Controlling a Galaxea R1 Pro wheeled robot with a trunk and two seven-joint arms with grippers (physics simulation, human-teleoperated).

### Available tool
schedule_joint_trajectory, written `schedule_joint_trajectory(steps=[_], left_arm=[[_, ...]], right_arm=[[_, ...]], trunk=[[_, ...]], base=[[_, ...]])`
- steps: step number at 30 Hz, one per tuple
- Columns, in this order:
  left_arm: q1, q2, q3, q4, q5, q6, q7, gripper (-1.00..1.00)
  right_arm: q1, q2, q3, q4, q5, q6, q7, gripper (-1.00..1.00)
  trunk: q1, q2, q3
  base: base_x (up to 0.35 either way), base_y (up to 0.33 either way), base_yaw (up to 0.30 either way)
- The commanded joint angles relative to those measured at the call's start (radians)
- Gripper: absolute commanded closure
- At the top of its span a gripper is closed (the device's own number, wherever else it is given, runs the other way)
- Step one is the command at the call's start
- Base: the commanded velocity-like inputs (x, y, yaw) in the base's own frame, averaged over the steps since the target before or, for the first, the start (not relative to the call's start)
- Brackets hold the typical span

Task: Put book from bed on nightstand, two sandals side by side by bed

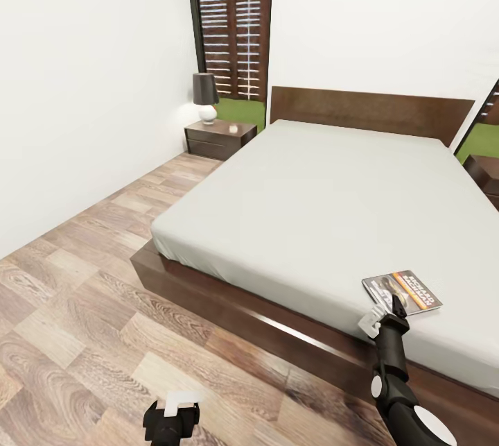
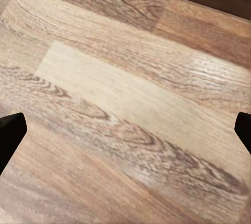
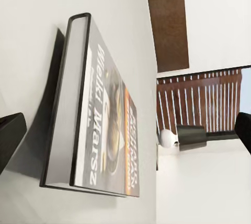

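Observation:
The book lies flat on the light-grey mattress of the bed, near its front right corner. Its cover is dark with orange and white bands. My right gripper hovers at the book's near edge, open. In the right wrist view the book fills the space ahead, with one dark fingertip out wide on each side of it. My left gripper hangs low over the wood floor, open and holding nothing. A nightstand stands left of the headboard. The sandals are out of view.
A dark-shaded lamp and a small object sit on the left nightstand. A second nightstand shows at the bed's far right. The dark bed frame runs between me and the mattress. A white wall lines the left.

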Motion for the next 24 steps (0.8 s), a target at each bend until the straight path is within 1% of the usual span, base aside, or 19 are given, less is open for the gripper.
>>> schedule_joint_trajectory(steps=[1,4,10,15,24], left_arm=[[-0.001,0.001,-0.005,-0.002,0.004,0.005,0.009,-1.00],[-0.001,0.001,-0.006,-0.002,0.004,0.005,0.009,-1.00],[-0.001,0.001,-0.015,-0.002,0.004,0.005,0.009,-1.00],[-0.001,0.001,-0.023,-0.002,0.007,0.007,0.009,-1.00],[-0.001,-0.001,-0.024,-0.002,0.003,0.009,0.009,-1.00]], right_arm=[[0.000,0.000,0.000,0.000,0.010,0.009,-0.002,-1.00],[0.000,0.000,0.000,0.000,0.010,0.009,-0.002,-1.00],[0.000,0.000,0.000,0.000,0.010,0.009,-0.002,-1.00],[0.000,-0.001,0.000,0.000,0.011,0.009,-0.002,-1.00],[0.000,-0.002,0.000,0.000,0.011,0.009,-0.002,-1.00]], trunk=[[0.000,0.000,-0.001],[0.000,0.000,-0.001],[0.023,-0.042,-0.020],[0.023,-0.042,-0.020],[0.023,-0.042,-0.020]], base=[[0.004,0.000,0.000],[0.001,0.000,0.000],[0.000,0.000,0.000],[0.000,-0.003,0.000],[0.000,-0.082,0.000]])
